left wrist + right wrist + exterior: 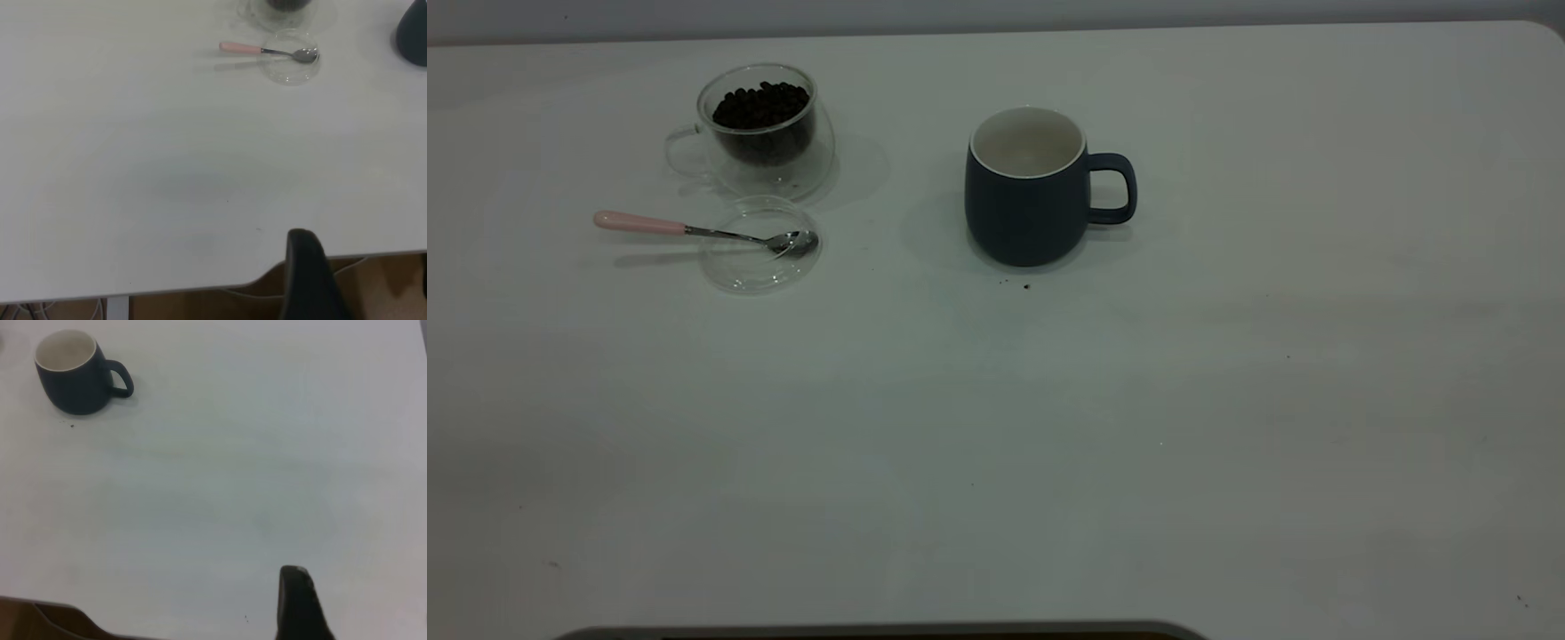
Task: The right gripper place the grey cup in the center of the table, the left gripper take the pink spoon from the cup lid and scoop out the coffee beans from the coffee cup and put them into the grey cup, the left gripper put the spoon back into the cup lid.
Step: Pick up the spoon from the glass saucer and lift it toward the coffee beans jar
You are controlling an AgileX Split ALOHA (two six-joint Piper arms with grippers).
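One smooth white table (1227, 427), and on it one rounded slate-blue mug (1027, 200), white inside, upright near the middle, its loop handle toward my right arm. One clear double-walled glass cup (763, 129) holds dark oval beans (761, 105). Just beside it lies one shallow glass lid (758, 249); one spoon (703, 231) rests its shiny bowl in it, pink handle sticking out. My left gripper (307, 280) and right gripper (299, 603) hang at the table's edge; I cannot tell how either one's fingers stand.
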